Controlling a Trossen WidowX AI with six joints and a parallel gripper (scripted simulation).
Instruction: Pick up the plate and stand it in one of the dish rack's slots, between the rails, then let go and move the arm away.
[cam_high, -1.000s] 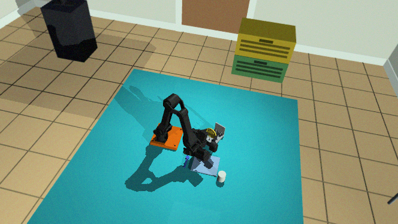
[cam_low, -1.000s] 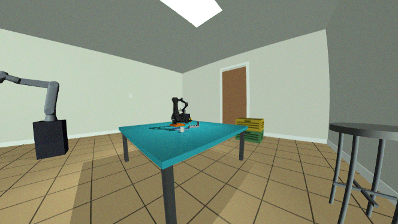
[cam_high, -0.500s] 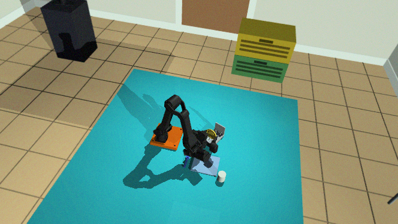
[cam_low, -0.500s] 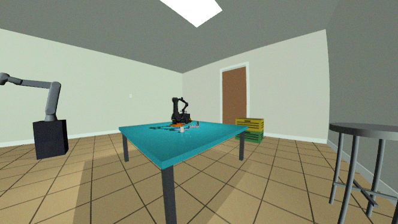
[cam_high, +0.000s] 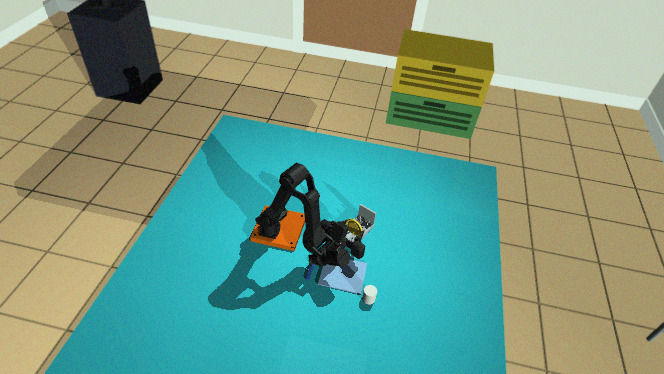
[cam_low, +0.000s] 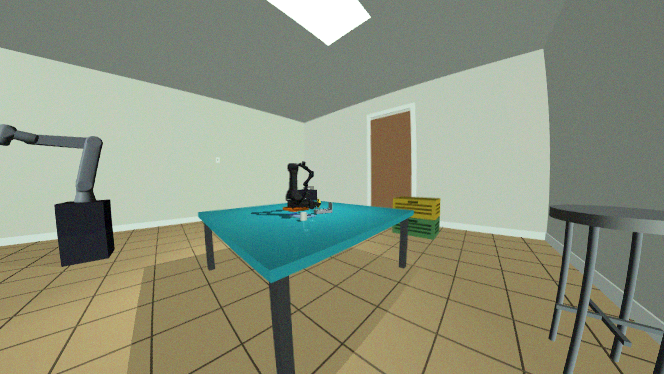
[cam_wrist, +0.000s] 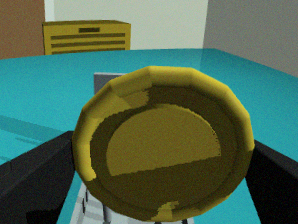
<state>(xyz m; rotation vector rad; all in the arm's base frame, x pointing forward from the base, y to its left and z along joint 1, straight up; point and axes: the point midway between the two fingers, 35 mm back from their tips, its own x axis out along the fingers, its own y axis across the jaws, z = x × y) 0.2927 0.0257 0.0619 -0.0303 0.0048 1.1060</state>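
Observation:
The yellow plate (cam_high: 354, 221) (cam_low: 318, 201) (cam_wrist: 163, 145) is held upright on edge, its broad face toward the wrist camera. My gripper (cam_wrist: 162, 144) is shut on it, with one black finger at each side of the rim. The grey dish rack (cam_high: 367, 215) (cam_wrist: 106, 82) stands on the table behind and below the plate, its tall end panel beyond it. Parts of the rack's base and rails show under the plate in the wrist view. The plate hides most of the slots, and I cannot tell whether its lower edge is between rails.
A pale blue square board (cam_high: 334, 281) lies beside the rack, partly under the arm. A white cylinder (cam_high: 370, 294) (cam_low: 303, 216) stands at its corner. A small dark blue object (cam_high: 309, 271) lies by its other side. The arm's orange base (cam_high: 288, 231) is to the left.

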